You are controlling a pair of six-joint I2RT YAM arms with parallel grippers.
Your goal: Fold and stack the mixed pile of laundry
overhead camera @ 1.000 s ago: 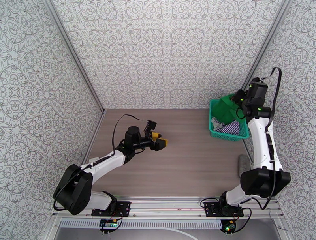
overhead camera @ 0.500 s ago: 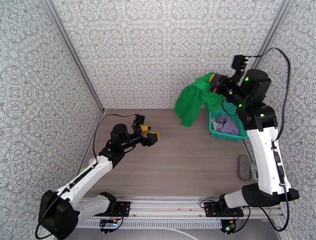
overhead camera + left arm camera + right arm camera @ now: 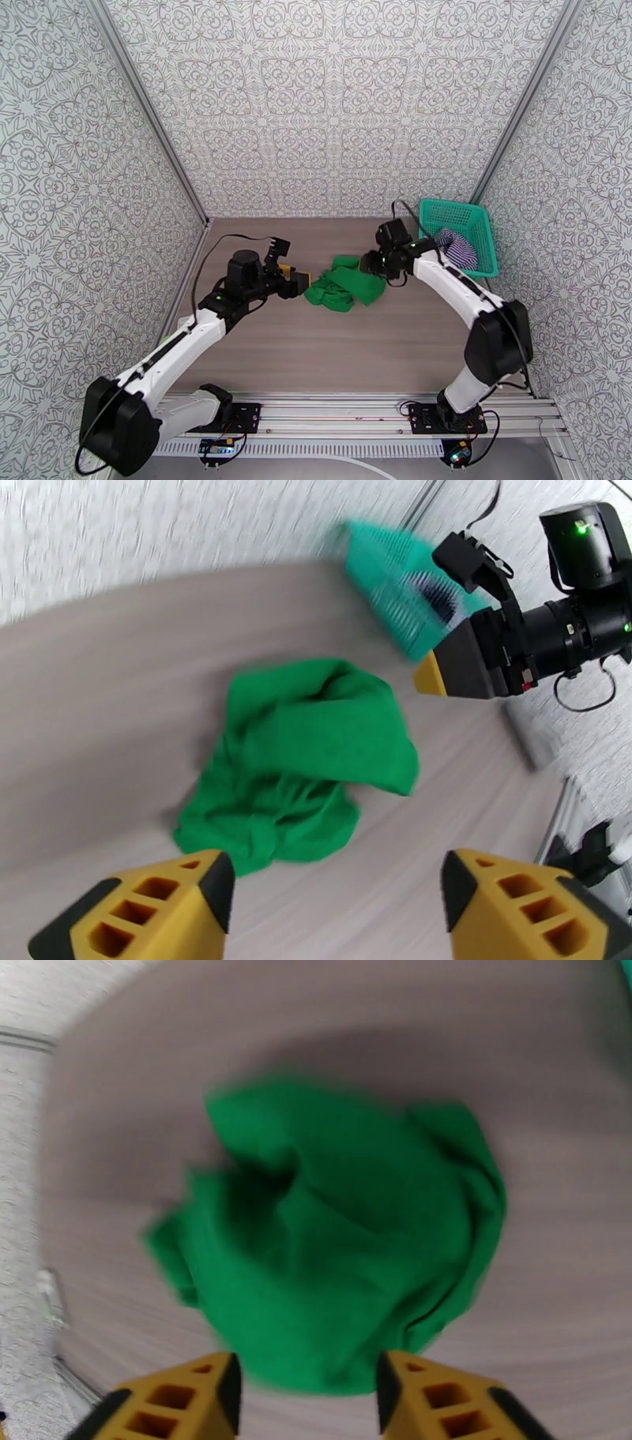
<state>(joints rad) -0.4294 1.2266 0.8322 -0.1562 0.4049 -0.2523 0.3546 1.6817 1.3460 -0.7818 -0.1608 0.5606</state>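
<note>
The green T-shirt [image 3: 345, 286] lies crumpled in a loose heap near the middle of the counter [image 3: 355, 347]. The left hand [image 3: 336, 879] sits just beside the shirt's left edge, its jaws spread wide and holding nothing. The right hand [image 3: 308, 1374] hangs at the shirt's right edge, its jaws also parted and empty. The striped top [image 3: 458, 246] lies bunched in the basket [image 3: 442, 207] at the far right corner.

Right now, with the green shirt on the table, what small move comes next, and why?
Probably lower the left gripper onto the near edge of the shirt and pinch it. It lies crumpled between that and the right gripper, both with open jaws, nothing held; it needs spreading before folding.
</note>
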